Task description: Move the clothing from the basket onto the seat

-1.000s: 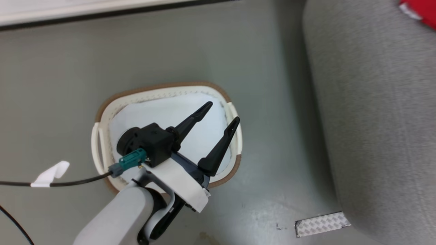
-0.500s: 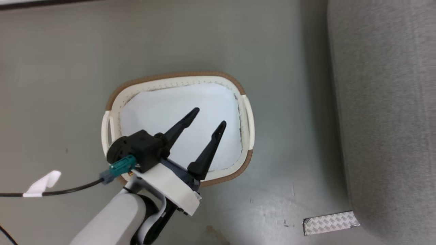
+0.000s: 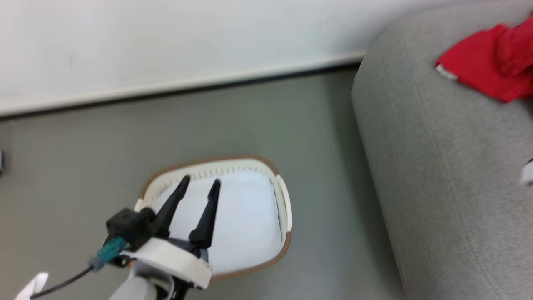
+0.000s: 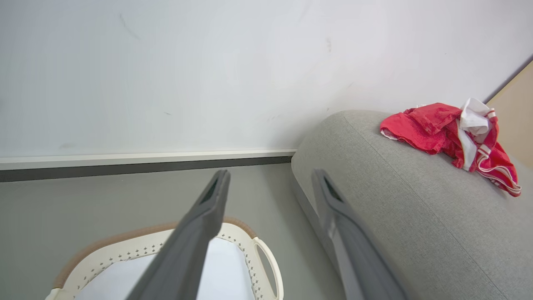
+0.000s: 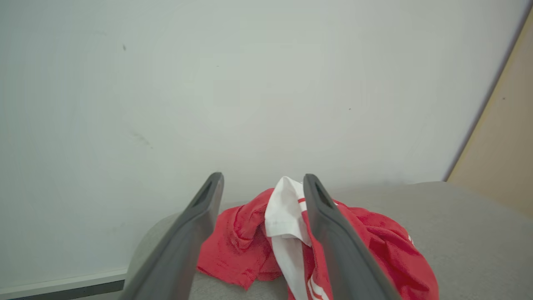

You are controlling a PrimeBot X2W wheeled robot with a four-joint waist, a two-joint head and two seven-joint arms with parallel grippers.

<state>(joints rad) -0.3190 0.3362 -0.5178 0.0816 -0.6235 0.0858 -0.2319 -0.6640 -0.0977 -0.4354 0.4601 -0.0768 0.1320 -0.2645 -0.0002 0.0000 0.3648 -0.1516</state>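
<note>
floor (image 3: pixel 83 146) and wall (image 3: pixel 166 41) = bg. The floor is grey-green and the basket stands on it.

seat (image 3: pixel 437 187): big grey sofa on the R side of head view, rounded end nr the wall. Red fabric lies on top of it, toward the far end.

basket (image 3: pixel 233 167): upright, oval, brown rim band. It's beside the seat's end but apart, w/ a strip of floor between. Inside there's white lining (image 3: pixel 250 216) and no red in the part visible. In head view the L wrist covers the lower-L bit of the interior, so can't fully rule out sth there. L wrist view shows plain white below the rim too.

clothing (image 4: pixel 433 125): crumpled red heap w/ white patch and stripes, resting on the seat top, well apart from the basket. In R wrist view it lies on the cushion just ahead of the fingers.

L gripper (image 3: pixel 200 180): over the basket, fingers spread wide w/ nothing between them, so it holds nothing.

R gripper (image 5: pixel 263 176): above the seat, pointed at the heap. Fingers are well apart and the cloth lies beyond them, not pinched, so it looks empty as far as I can tell.

Progress: prob done or v. close, w/ garments on the seat and the basket apparently empty. If anything is left, it's checking the hidden basket corner and pulling both arms clear. The heap sits nr the seat's rounded end and could slide, but it looks settled.
</note>
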